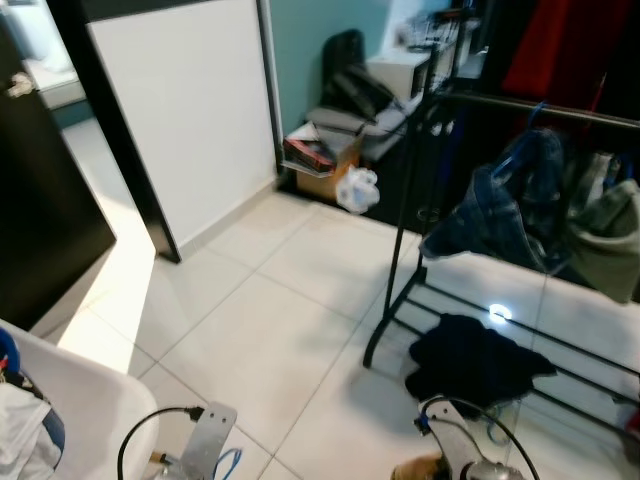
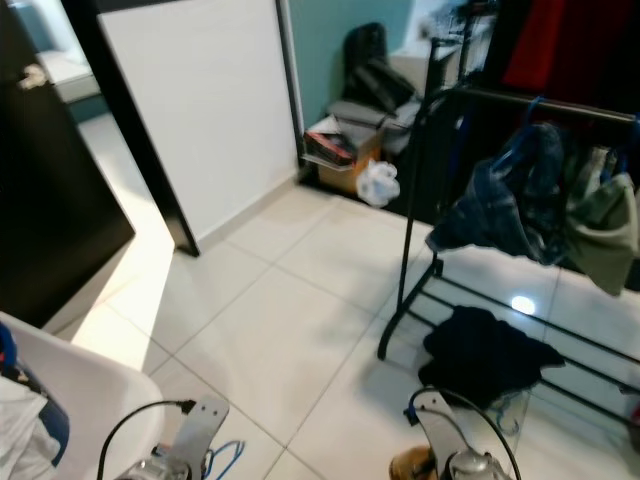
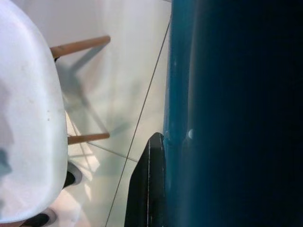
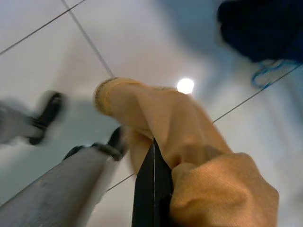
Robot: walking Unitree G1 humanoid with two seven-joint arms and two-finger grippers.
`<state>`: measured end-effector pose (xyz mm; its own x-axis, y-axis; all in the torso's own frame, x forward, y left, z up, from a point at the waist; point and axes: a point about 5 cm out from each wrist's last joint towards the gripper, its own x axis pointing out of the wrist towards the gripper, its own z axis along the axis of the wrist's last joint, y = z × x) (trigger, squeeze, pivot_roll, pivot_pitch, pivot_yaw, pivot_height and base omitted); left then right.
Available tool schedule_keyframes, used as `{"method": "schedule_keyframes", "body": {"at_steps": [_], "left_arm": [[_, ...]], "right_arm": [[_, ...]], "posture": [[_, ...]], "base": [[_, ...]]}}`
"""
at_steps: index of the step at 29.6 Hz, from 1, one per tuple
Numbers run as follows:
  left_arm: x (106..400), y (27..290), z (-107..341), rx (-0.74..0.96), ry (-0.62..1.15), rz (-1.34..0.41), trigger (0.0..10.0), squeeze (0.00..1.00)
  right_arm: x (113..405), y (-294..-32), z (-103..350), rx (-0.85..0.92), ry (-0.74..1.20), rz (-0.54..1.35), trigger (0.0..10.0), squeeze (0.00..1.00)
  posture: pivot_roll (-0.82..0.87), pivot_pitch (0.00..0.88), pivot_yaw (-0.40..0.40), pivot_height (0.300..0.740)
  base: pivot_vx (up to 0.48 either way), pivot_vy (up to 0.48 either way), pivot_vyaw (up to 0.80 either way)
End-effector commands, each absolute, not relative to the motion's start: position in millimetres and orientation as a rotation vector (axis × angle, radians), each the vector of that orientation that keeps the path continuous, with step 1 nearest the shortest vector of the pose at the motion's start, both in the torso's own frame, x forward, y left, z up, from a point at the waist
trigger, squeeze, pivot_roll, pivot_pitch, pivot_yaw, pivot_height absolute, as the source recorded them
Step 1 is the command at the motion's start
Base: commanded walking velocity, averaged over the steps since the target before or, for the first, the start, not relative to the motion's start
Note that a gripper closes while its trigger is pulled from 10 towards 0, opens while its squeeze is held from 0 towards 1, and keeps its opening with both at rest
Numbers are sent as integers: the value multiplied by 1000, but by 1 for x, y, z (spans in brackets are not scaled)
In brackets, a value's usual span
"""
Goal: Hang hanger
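Observation:
A black clothes rack (image 1: pixel 560 112) stands on the right. On its rail a denim jacket (image 1: pixel 500 205) and an olive garment (image 1: pixel 608 240) hang on blue hangers (image 1: pixel 520 150). A dark navy garment (image 1: pixel 475 362) lies at the rack's foot, with a thin blue hanger (image 4: pixel 267 75) beside it. My right gripper (image 4: pixel 152 182) hangs low over the tiles, shut on a tan garment (image 4: pixel 189 142), whose edge is also in the left eye view (image 1: pixel 418 468). My left gripper (image 3: pixel 149 189) holds a blue hanger.
A white chair (image 1: pixel 85 395) with clothes on it stands at the near left, its wooden legs (image 3: pixel 80 45) in the left wrist view. A dark door (image 1: pixel 45 200), a white panel (image 1: pixel 190 110) and a cluttered corner with a box (image 1: pixel 320 160) and a white bag (image 1: pixel 358 190) lie ahead.

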<state>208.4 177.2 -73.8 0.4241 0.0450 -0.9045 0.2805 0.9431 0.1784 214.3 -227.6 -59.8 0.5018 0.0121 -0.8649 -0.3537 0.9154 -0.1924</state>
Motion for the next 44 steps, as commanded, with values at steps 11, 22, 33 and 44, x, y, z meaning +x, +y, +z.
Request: {"method": "schedule_keyframes", "body": {"at_steps": [11,22,33,44], "left_arm": [[205,183,-75,434,1143,-229,10000,0],[202,182,-77,506,1153,-297,10000,0],[199,183,-78,537,1159,-320,10000,0],[199,184,-78,553,1161,-333,10000,0]], "right_arm": [[219,-219,-60,-429,1027,262,10000,0],[216,-219,-62,-451,1048,265,10000,0],[213,-220,-63,-470,1063,265,10000,0],[213,-219,-64,-469,1066,264,10000,0]], "posture": [[-53,0,28,740],[-49,0,29,740],[-48,0,31,740],[-49,0,33,740]], "base": [[0,0,755],[0,0,763],[0,0,763],[0,0,763]]}}
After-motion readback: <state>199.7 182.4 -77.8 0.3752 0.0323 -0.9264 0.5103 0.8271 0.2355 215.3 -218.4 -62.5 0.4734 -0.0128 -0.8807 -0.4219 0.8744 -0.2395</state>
